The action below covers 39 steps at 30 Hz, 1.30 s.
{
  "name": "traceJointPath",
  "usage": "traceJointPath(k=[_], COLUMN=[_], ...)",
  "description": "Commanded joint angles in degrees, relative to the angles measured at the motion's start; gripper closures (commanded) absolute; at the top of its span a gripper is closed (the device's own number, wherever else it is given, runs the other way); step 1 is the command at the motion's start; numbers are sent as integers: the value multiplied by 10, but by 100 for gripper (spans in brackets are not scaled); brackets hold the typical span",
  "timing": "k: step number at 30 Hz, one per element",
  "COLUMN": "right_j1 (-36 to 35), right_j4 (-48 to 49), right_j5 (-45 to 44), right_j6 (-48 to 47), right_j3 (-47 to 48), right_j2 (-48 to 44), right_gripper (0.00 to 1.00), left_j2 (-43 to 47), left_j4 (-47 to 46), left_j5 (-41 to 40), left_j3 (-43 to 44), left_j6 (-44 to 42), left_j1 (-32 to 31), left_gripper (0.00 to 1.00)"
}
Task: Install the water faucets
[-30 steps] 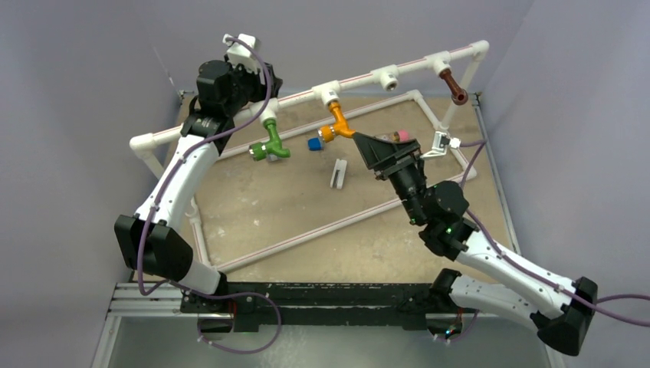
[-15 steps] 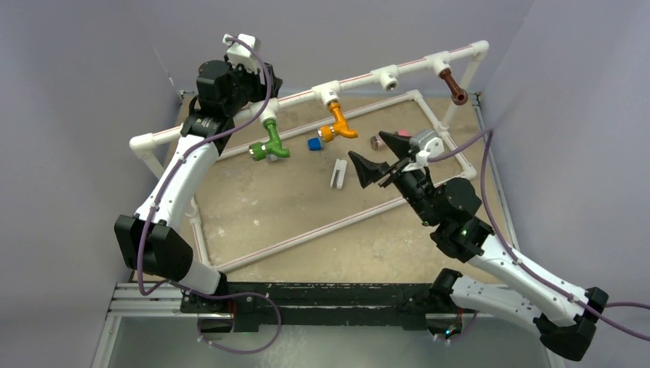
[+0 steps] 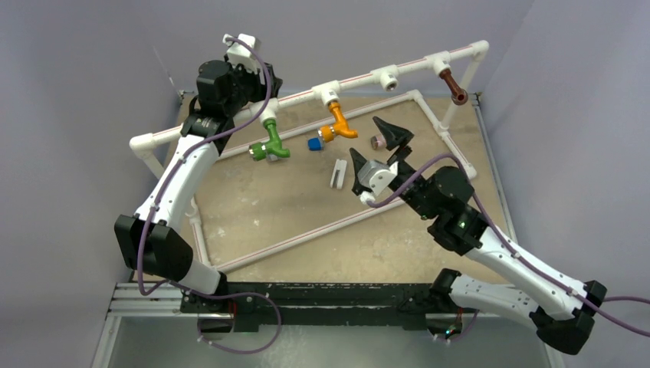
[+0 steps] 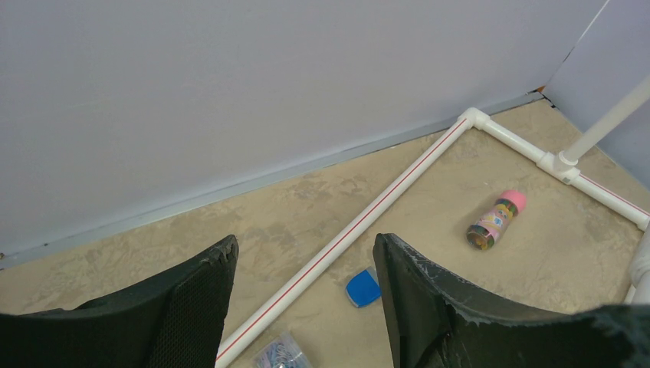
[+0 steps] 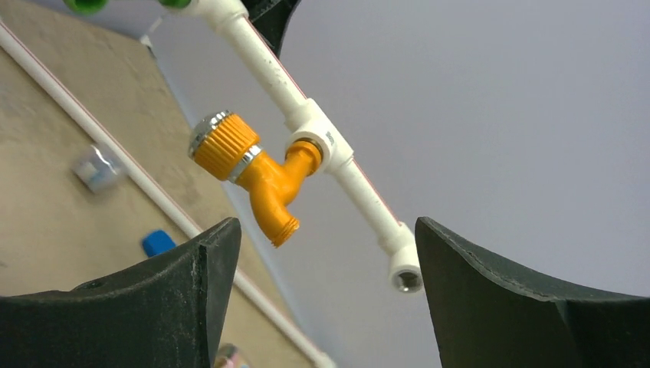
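Three water faucets hang from white tees on the raised pipe (image 3: pixel 356 79): green (image 3: pixel 270 143) at left, orange (image 3: pixel 337 123) in the middle, dark brown (image 3: pixel 454 86) at right. Between orange and brown, one tee socket (image 3: pixel 389 77) stands empty. My right gripper (image 3: pixel 375 149) is open and holds nothing, just in front and right of the orange faucet. In the right wrist view the orange faucet (image 5: pixel 264 172) and the empty socket (image 5: pixel 404 272) lie beyond the open right gripper (image 5: pixel 326 230). My left gripper (image 3: pixel 264 86) sits by the pipe above the green faucet. The left wrist view shows the left gripper (image 4: pixel 305 245) open and empty.
On the table lie a blue cap (image 3: pixel 314 143), a white clip-like piece (image 3: pixel 338 173) and a pink-and-brown cylinder (image 3: pixel 378 141). A white pipe frame (image 3: pixel 306 236) rims the table. The left wrist view shows the cylinder (image 4: pixel 496 221), the cap (image 4: pixel 362 287) and a floor pipe (image 4: pixel 368 218).
My right gripper has kept its place by the orange faucet and rolled its wrist over, staying open. The left arm has not moved.
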State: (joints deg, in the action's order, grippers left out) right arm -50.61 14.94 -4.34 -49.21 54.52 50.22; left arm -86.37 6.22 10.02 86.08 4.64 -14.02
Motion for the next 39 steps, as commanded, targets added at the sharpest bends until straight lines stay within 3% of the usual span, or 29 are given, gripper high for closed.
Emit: traceJointPath(k=[1,10,19,27,34,39], right_j1=[-3,-23,-42,-60,-68,-69], right_j4=[13,66,250,360,388,404], right_j5=[-9,-60,-111,-144,-170,-191], right_j6=[-200,-353,-466,-502,-476,-427], right_j3=[7,-20,-71,-75,-62,-51], right_j2=[16,67,135,186,231,248], right_gripper=[14,14,14,17,31,59], left_j2=[-34,-38,-40,-40,-38,-37], left_j4=[83,83,85,85,85,84], left_j5=[15,16,14,14,14,13], left_j3=[-42,-41,-40,-40,-40,-41], left_j6=[-13,-13,-14,-14,-14,-15], left_j1=[-8,-8,-8,-8,-7,-8], left_gripper=[35,36,36,36,36,36])
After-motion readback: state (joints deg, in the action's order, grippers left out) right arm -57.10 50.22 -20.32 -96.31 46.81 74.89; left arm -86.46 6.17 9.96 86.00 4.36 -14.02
